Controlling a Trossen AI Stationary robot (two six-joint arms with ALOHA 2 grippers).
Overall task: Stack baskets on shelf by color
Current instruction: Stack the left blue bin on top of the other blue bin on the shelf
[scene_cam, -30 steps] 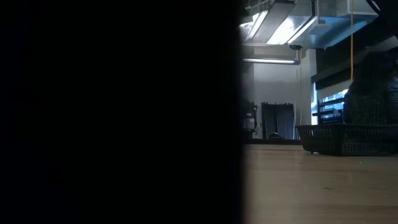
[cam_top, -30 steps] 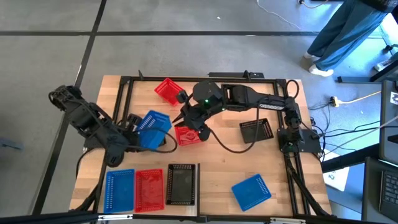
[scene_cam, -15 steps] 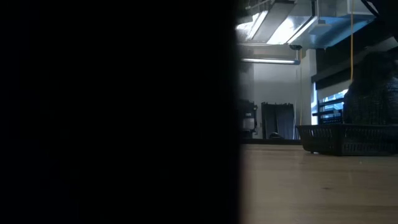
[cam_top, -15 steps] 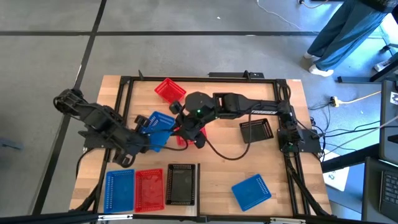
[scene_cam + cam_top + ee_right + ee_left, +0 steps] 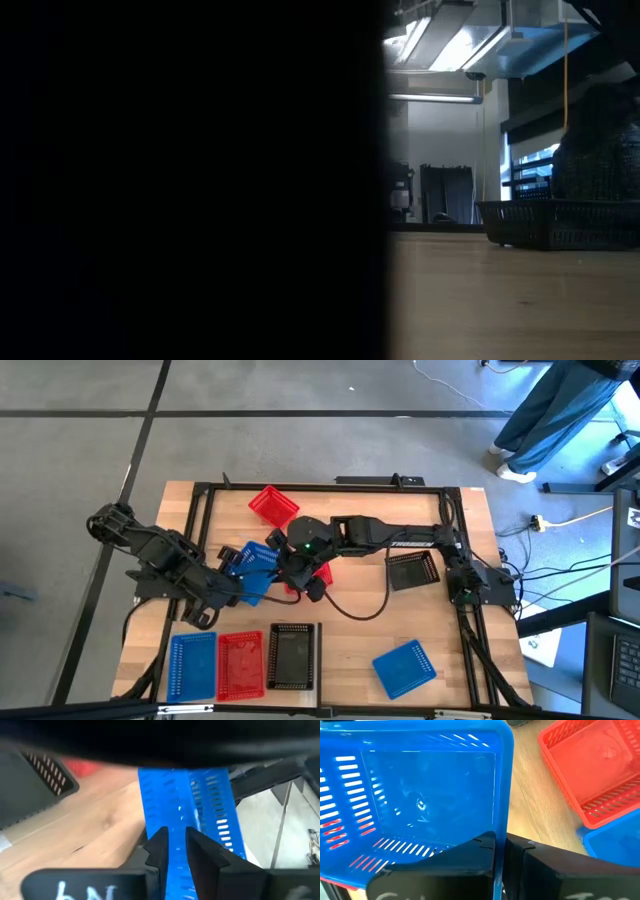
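Mid-worktop is crowded: left tool (image 5: 243,582) and right tool (image 5: 290,565) both on the blue basket (image 5: 252,567), red basket (image 5: 310,576) lying lower on the worktop, no gap between arms. Front row of three baskets (image 5: 243,661) blocks the front-left edge. Open worktop (image 5: 345,645) between the black basket (image 5: 292,656) and the loose blue one (image 5: 404,667).

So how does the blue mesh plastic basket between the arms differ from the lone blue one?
The middle blue basket is clamped in the left gripper; the lone blue basket lies untouched. The middle one neighbours a red basket; the lone one sits apart. Same colour, shape.
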